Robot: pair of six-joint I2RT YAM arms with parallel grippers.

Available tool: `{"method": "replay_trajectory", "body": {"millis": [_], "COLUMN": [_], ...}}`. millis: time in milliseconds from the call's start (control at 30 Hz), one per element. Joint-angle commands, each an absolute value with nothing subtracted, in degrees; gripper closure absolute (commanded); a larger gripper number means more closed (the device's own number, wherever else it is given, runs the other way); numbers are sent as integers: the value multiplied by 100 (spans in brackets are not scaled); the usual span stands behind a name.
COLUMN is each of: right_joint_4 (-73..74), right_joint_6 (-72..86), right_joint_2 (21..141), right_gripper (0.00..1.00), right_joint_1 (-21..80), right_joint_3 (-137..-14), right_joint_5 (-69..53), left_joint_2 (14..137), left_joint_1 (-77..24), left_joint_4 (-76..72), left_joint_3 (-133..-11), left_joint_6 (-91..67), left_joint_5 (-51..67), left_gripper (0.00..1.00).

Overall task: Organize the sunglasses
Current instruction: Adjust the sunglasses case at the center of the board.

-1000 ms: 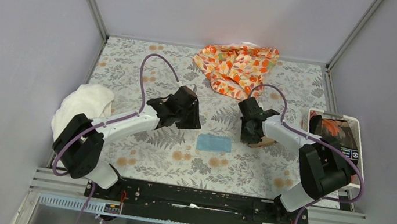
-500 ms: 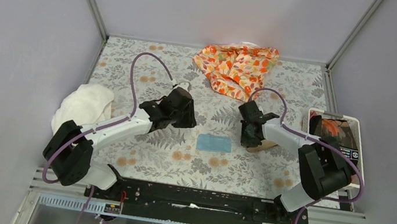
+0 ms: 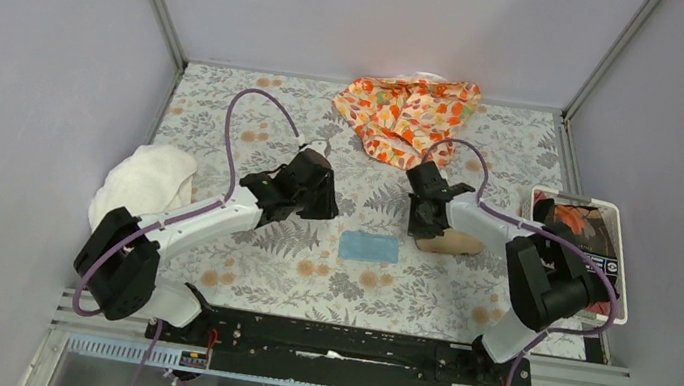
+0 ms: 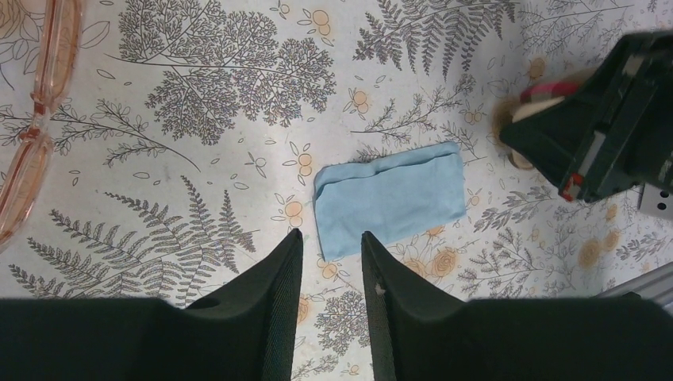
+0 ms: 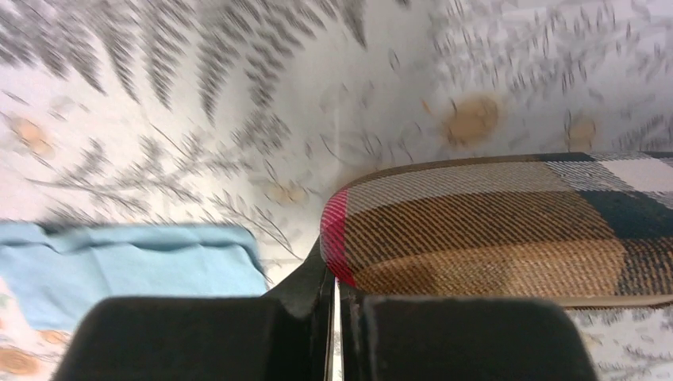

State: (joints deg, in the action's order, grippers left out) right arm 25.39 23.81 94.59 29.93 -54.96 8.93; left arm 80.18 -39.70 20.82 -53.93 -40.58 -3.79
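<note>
sunglasses sit on the surface at the far left edge of the left wrist view, partly cut off by the frame; only the orange-pink rim and two pale lenses show; can't pick them out in the top view, probably hidden under the left arm

left tool: fingers apart with a narrow gap, nothing between them; it hangs over the near edge of the blue cloth, so it's lined up on the cloth, not the glasses

key relation: glasses lie well to the left of the left tool and a bit ahead of its tips; their long axis runs roughly up-down in that view, leaning slightly, about parallel to the fingers; a sideways shift left should put the gap across the frame with little or no wrist roll, I'd say

right tool: fingers together, nothing visible between them; tips right at the rounded end of the plaid case, can't tell if touching; cloth just beside on its other side

left arm is clearly the nearer one; right tool sits past the cloth from the glasses, so I'd leave it on the case

risk: thin frame lying flat, easy to skid on the printed surface
</note>
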Motion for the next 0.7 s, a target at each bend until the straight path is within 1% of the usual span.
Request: {"method": "replay_trajectory", "body": {"millis": [0, 167, 233, 267, 433, 667], "right_joint_4": [2132, 1989, 1892, 1842, 1374, 1208], "right_joint_6": [2479, 2788, 2989, 3097, 3837, 4768], "right_joint_2": [9842, 10280, 10456, 10532, 10718, 11047], "right_gripper": [100, 100, 100, 100, 100, 100], "right_joint_1": [2979, 2978, 2971, 2977, 3058, 3647], "right_joint_3": [-6249, -6961, -7148, -7225, -7286, -7566], "right_joint_5": [897, 640, 408, 289, -370, -441], "left_joint_2": [7997, 8024, 8011, 7999, 8020, 8058], "left_joint_1": [-3910, -3885, -3833, -3794, -3727, -3710], "left_joint_4": [2086, 2101, 1978, 1906, 1899, 1965], "left_joint_3": [-5477, -5366, -5258, -5203, -5133, -5135], "left_joint_6": [-4086, -4116, -4146, -4148, -4115, -4069], "left_joint_5": [-314, -234, -37, 161, 264, 258], "left_gripper": [62, 59, 54, 53, 52, 52]}}
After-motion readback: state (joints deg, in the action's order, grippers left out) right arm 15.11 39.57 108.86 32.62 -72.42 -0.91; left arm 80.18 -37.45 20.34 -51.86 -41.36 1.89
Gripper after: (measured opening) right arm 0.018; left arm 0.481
